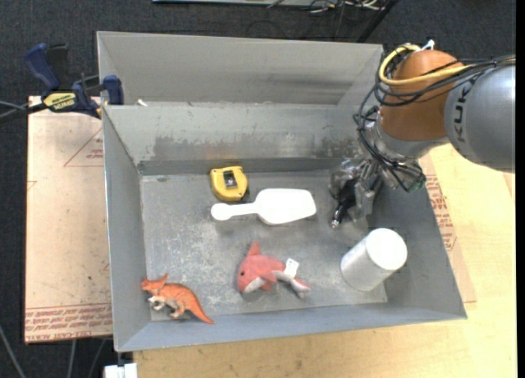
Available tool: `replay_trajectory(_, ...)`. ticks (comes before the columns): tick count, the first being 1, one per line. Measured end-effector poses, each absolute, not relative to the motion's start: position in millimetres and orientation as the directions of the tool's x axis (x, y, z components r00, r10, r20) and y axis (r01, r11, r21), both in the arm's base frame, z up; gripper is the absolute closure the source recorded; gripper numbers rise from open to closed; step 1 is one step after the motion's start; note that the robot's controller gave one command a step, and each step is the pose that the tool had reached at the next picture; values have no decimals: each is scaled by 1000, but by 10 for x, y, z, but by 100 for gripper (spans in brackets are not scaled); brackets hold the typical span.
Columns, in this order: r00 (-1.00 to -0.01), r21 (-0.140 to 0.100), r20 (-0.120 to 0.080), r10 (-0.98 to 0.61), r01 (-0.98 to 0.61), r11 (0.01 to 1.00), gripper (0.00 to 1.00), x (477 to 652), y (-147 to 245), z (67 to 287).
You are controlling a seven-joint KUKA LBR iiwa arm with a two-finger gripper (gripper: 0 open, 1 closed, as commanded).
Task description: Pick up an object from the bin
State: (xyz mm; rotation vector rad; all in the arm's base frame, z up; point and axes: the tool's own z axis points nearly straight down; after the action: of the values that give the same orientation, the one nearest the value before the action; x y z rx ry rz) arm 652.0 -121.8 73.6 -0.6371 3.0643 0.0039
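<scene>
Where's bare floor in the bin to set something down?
Bare: the left floor between yellow tape measure and orange dinosaur, and the strip behind the white scoop. Crowded: the right, where the pincer hangs beside the white cup.

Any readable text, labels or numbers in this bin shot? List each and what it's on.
"KU": on the grey arm link; the rest of the word can't be seen.
Yellow tape measure: dark label on its face, too small to read.
Pink fish toy: white tag, nothing legible.
</scene>
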Motion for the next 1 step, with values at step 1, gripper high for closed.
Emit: replay_trajectory(1,-904,4,-8,-427,-427,904,100,6426,-1199,1301)
